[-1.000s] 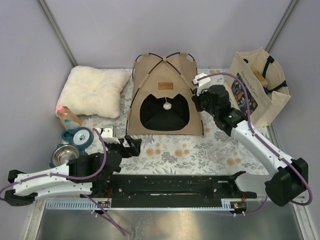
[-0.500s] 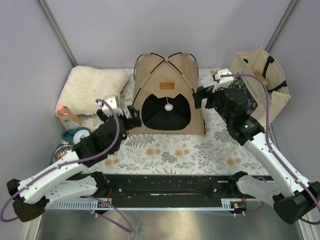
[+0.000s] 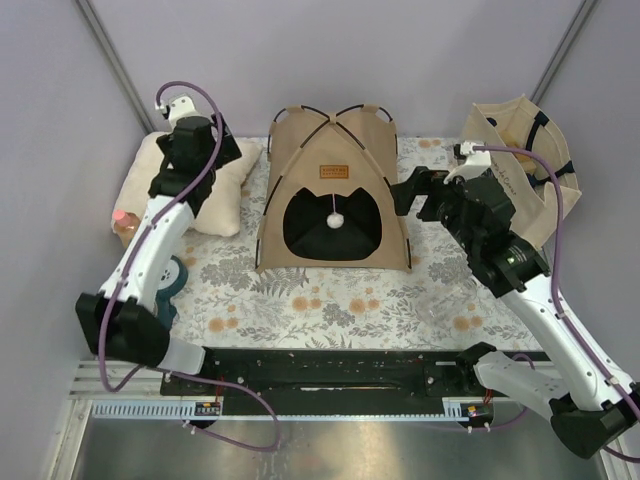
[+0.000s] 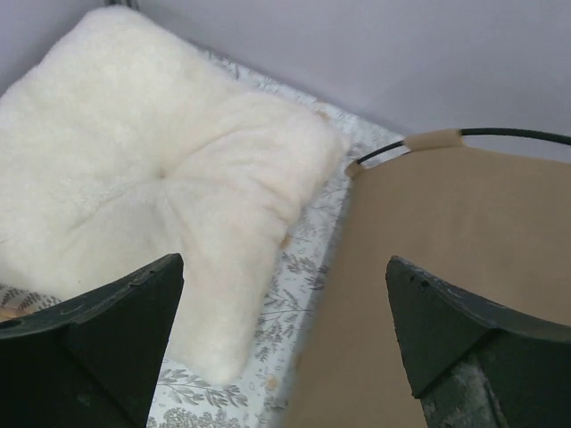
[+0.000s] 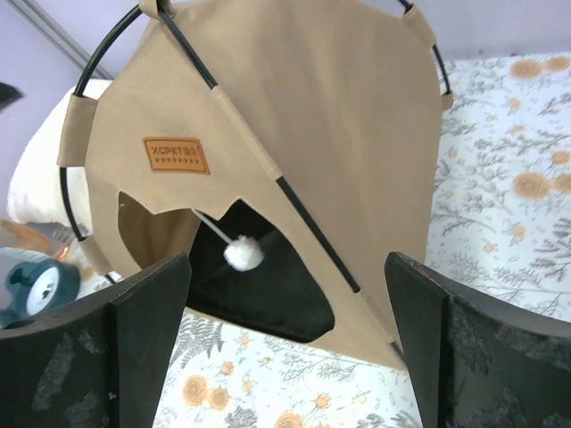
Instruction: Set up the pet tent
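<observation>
The pet tent [image 3: 332, 190] stands upright at the back middle of the floral mat, tan canvas on thin black poles. Its brown label [image 5: 177, 153] sits above the arched doorway, where a white pom-pom [image 5: 244, 254] hangs against the dark lining. My right gripper [image 3: 408, 190] is open just right of the tent, facing its front right side [image 5: 339, 134] without touching it. My left gripper [image 3: 222, 150] is raised and open over the gap between the white cushion [image 4: 152, 178] and the tent's left wall [image 4: 446, 267], with nothing between its fingers.
A beige tote bag [image 3: 525, 160] with a dark floral print stands at the back right, close behind my right arm. At the left edge are a bottle [image 3: 125, 225] and a teal bowl [image 3: 172, 280]. The floral mat [image 3: 340, 290] covers the table in front of the tent.
My left arm has swung from low in front of the tent up and back over the cushion. My right gripper has drawn back to the right from the tent's side, now open.
</observation>
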You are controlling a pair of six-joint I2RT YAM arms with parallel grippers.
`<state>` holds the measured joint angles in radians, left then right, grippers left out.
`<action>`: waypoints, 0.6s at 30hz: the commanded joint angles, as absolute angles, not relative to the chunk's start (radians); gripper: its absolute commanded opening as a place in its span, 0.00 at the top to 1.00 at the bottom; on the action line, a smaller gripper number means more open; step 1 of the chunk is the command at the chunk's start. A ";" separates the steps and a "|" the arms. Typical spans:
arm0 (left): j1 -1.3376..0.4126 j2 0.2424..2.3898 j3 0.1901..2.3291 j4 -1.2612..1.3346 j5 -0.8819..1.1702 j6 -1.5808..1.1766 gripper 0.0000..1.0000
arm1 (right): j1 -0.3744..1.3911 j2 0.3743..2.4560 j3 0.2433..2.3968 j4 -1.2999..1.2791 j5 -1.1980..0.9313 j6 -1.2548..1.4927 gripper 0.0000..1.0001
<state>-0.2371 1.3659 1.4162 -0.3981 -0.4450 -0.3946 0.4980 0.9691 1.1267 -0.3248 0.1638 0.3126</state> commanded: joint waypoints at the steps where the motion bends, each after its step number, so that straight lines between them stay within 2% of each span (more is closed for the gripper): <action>1: -0.127 1.544 1.512 -0.365 -0.282 -0.351 0.01 | 0.495 0.924 1.137 -0.356 0.111 0.399 0.01; 5: -0.084 1.745 1.626 -0.350 -0.271 -0.301 0.01 | 0.495 0.885 1.115 -0.376 0.107 0.399 0.01; 12: -0.020 2.077 1.877 -0.530 -0.276 -0.385 0.01 | 0.495 0.867 1.103 -0.394 0.120 0.402 0.00; 18: -0.018 2.223 1.894 -0.598 -0.212 -0.431 0.01 | 0.494 0.874 1.108 -0.394 0.133 0.402 0.00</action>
